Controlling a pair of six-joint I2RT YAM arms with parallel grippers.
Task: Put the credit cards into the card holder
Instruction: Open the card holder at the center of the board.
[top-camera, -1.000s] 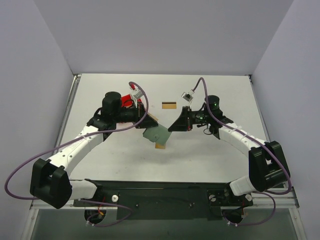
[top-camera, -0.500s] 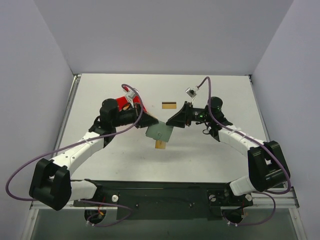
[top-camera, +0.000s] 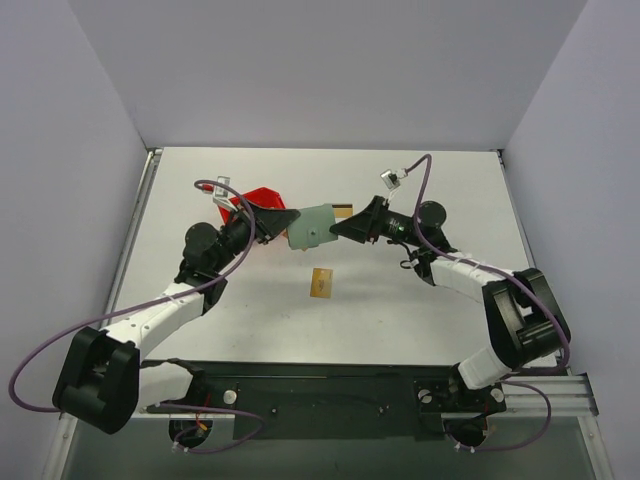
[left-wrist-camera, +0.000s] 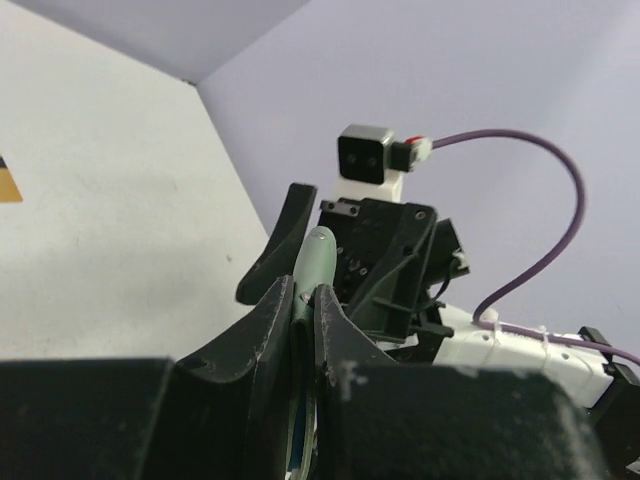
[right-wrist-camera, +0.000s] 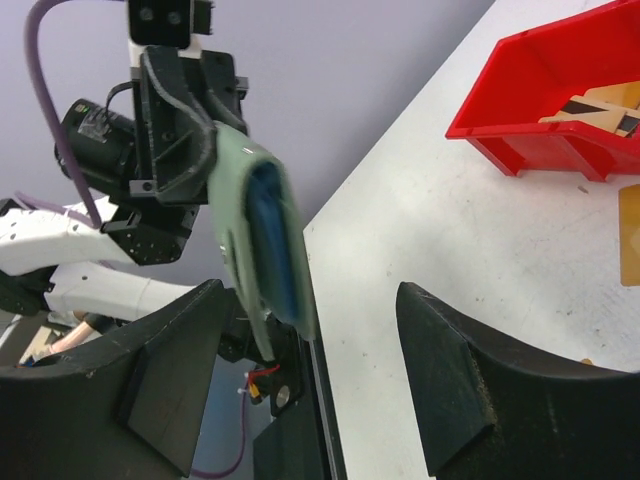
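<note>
One credit card (top-camera: 321, 283) lies flat on the table (top-camera: 420, 300) nearside of the card holder (top-camera: 312, 226), which my left gripper (top-camera: 288, 224) pinches tight in mid-air, while my right gripper (top-camera: 340, 228), jaws wide and empty, hangs closer to that card.

White table (top-camera: 420, 320), red bin (top-camera: 262, 197) toward its far side, gold credit card (top-camera: 322, 283) flat near the middle, second credit card (top-camera: 342, 208) beyond it, partly hidden.
</note>
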